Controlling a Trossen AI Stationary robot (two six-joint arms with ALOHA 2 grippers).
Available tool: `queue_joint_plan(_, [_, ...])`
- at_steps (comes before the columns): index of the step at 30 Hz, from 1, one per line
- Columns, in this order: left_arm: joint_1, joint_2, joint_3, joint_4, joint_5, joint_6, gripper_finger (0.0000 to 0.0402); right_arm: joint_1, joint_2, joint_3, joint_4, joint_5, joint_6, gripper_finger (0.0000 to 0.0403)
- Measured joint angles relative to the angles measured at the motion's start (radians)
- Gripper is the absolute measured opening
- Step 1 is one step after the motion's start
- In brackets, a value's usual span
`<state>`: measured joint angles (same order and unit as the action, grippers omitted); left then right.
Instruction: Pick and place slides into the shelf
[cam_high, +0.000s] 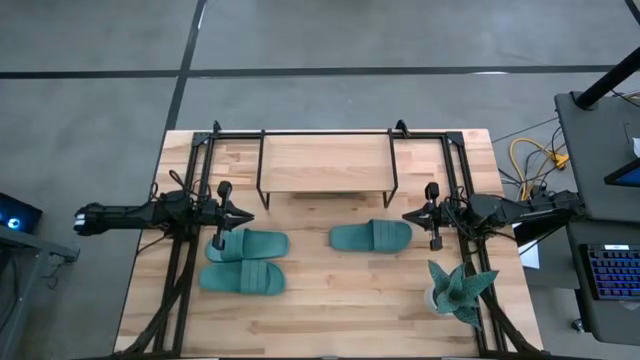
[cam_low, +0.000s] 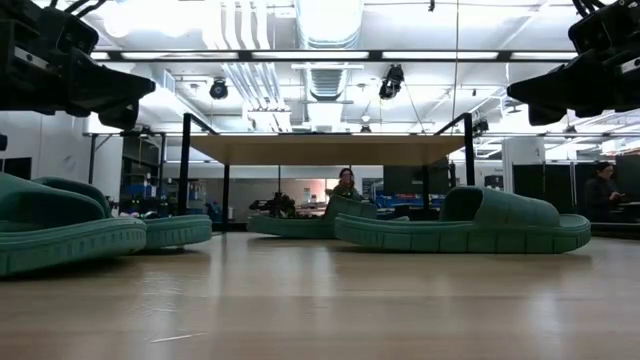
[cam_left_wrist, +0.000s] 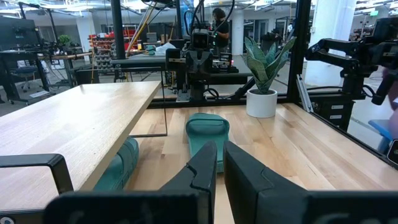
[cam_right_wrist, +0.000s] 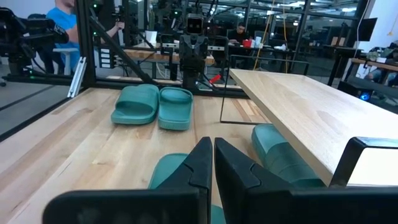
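The shelf (cam_high: 325, 165) stands at the table's far middle, on thin black legs. Two teal slides (cam_high: 245, 243) (cam_high: 242, 277) lie side by side, soles down, on the left. A third slide (cam_high: 370, 236) lies right of centre. The fourth slide (cam_right_wrist: 280, 155) sits under the shelf's board, and also shows in the left wrist view (cam_left_wrist: 118, 168). My left gripper (cam_high: 240, 214) hovers shut just beyond the left pair. My right gripper (cam_high: 410, 216) hovers shut by the third slide's right end (cam_right_wrist: 171, 171). Both point toward the middle and touch nothing.
A teal spiky plant in a white pot (cam_high: 458, 290) stands on the table's near right, close to my right arm. Black frame rails (cam_high: 190, 250) run along both table sides. Bare wood (cam_high: 340, 300) lies at the near middle. People show in the room behind.
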<state>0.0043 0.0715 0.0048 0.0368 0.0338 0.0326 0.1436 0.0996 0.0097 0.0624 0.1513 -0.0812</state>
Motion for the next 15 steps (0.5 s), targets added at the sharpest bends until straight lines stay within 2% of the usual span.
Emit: queue_joint_plan(15, [0.0, 0.0, 0.0, 0.0, 0.0, 0.0, 0.0013, 0.0, 0.0, 0.0, 0.0, 0.0, -0.003, 0.0009])
